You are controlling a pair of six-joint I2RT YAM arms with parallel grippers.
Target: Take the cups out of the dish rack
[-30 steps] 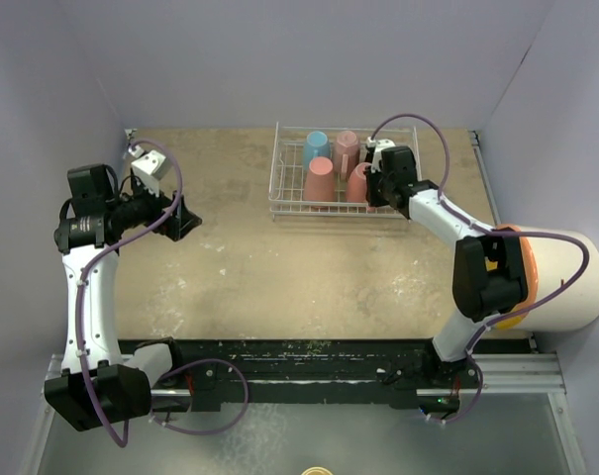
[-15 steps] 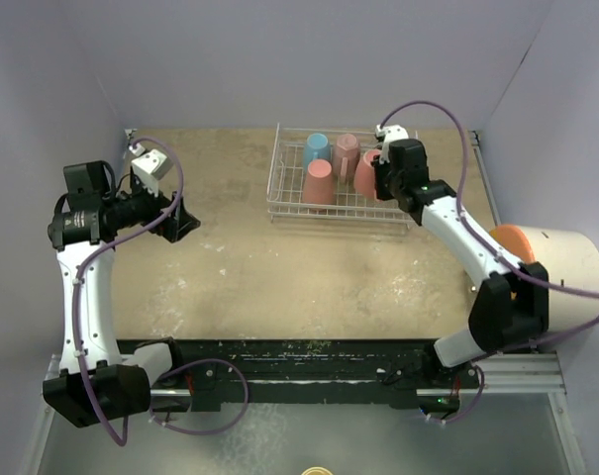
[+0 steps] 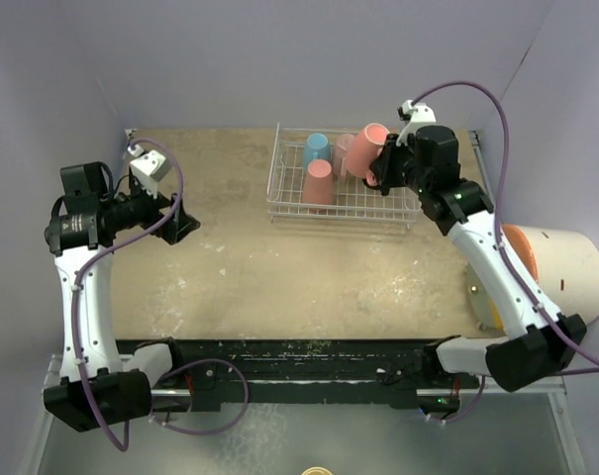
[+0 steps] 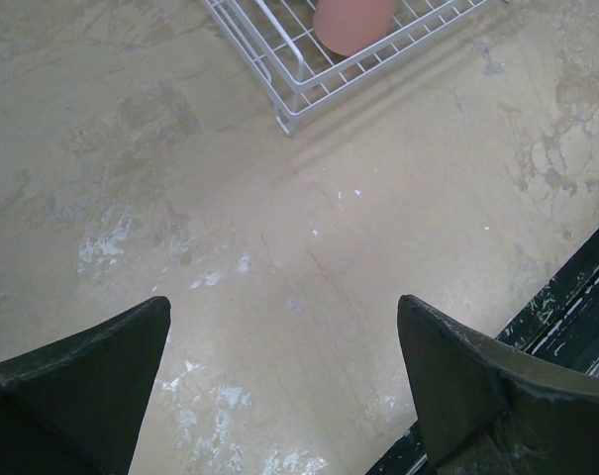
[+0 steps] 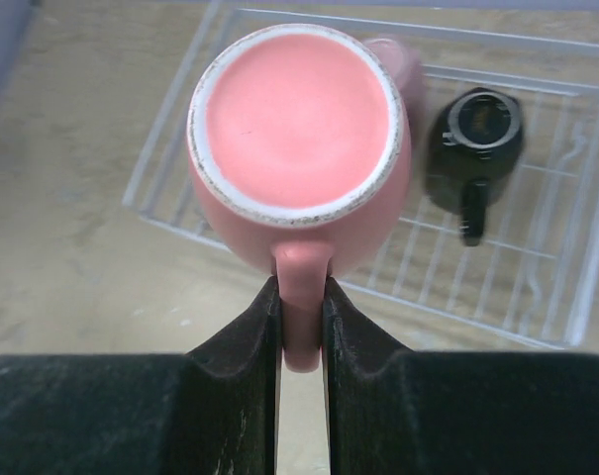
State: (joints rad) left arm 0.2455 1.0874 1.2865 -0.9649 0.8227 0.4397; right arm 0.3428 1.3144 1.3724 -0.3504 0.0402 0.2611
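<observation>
The white wire dish rack (image 3: 279,194) stands at the back of the table, also in the right wrist view (image 5: 547,257) and left wrist view (image 4: 279,74). My right gripper (image 3: 388,170) is shut on the handle of a pink cup (image 3: 366,150), holding it above the rack; the wrist view shows its base (image 5: 297,111) and the fingers (image 5: 248,336) clamping the handle. In the rack sit a light blue cup (image 3: 316,146), a pink cup (image 3: 319,181), another pink cup (image 3: 343,150) partly hidden, and a black cup (image 5: 474,146). My left gripper (image 3: 180,220) is open and empty, far left.
A big white cylinder with an orange end (image 3: 561,277) lies at the right edge. Purple walls close in the back and sides. A black rail (image 3: 309,356) runs along the near edge. Bare tan tabletop (image 4: 309,247) lies under the left gripper.
My right gripper has lifted the pink cup up out of the rack and tilted it, the arm rising. The left arm has barely moved.
</observation>
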